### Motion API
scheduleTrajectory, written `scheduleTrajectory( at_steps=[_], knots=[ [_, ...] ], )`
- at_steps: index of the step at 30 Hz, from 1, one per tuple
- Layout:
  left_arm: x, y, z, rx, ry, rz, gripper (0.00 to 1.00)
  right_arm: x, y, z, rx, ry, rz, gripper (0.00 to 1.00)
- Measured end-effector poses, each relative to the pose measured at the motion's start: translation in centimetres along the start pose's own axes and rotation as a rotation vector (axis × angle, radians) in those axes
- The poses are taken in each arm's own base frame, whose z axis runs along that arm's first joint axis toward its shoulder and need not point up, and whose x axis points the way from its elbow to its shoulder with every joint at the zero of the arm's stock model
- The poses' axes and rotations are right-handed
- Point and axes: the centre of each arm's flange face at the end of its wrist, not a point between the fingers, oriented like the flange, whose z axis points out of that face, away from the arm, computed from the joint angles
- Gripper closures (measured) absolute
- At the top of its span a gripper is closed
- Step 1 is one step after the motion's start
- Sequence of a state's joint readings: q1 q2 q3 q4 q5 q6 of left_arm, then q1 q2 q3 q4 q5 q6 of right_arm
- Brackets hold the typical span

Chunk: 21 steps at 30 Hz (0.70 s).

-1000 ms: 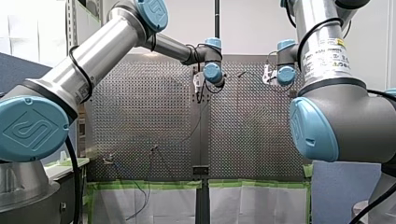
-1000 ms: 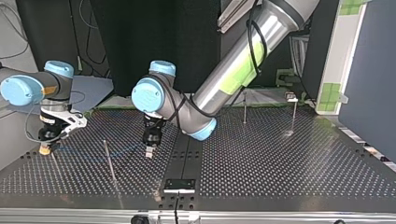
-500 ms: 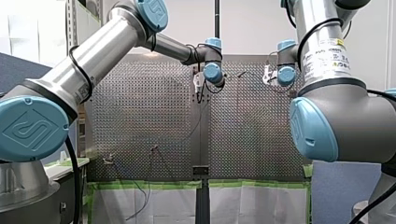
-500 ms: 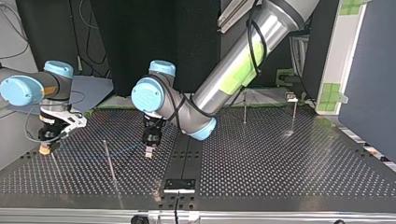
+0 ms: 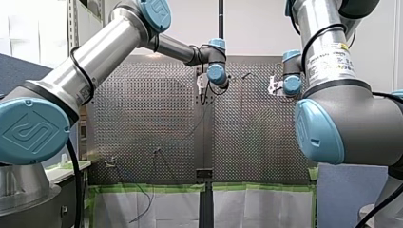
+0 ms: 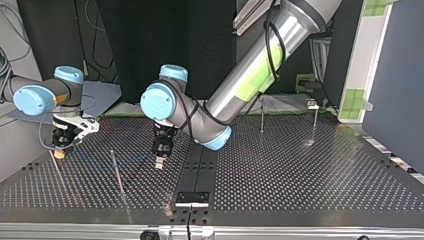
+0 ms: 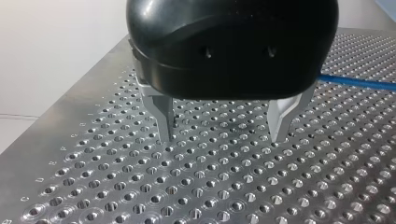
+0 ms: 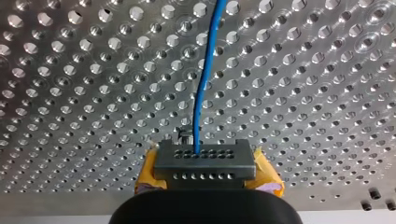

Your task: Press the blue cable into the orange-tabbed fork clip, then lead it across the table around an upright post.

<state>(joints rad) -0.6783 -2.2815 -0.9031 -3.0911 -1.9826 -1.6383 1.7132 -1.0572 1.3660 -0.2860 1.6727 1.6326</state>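
Right gripper (image 6: pixel 60 150), clamped on the blue cable (image 8: pixel 204 79), has shifted rightward at the top view's left edge: routing appears begun. Left gripper (image 7: pixel 222 137) stands wide, empty

The right gripper (image 6: pixel 61 150) has been moved slightly rightward and upward at the left of the top view, and the cable (image 8: pixel 205 79) clamped in it carried along. In the front view's upper right, its wrist (image 5: pixel 291 84) has been lowered.

My left gripper (image 7: pixel 222 136) hangs spread over the perforated table (image 7: pixel 187 186), blue cable (image 7: pixel 355 82) beyond it.
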Motion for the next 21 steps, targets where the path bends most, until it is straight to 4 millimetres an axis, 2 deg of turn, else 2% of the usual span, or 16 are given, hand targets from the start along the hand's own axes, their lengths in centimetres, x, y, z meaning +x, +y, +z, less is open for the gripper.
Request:
scheduleTrajectory(
  at_steps=[6, 9, 14, 21],
  knots=[
    [0.0, 0.0, 0.0, 0.000, 0.000, 0.001, 0.00, 0.0, 0.0, 0.0, 0.000, -0.001, 0.000, 1.00],
    [0.5, -0.8, -0.3, -0.001, 0.011, 0.015, 0.00, 0.0, 0.0, 0.0, 0.000, -0.001, 0.000, 1.00],
    [2.3, -2.9, -0.9, -0.011, 0.051, 0.043, 0.00, 0.0, 0.0, 0.0, 0.000, -0.001, 0.000, 1.00],
    [5.1, -3.8, -0.1, -0.027, 0.111, 0.077, 0.00, 0.0, 0.0, 0.0, 0.000, -0.001, 0.000, 1.00]
  ],
)
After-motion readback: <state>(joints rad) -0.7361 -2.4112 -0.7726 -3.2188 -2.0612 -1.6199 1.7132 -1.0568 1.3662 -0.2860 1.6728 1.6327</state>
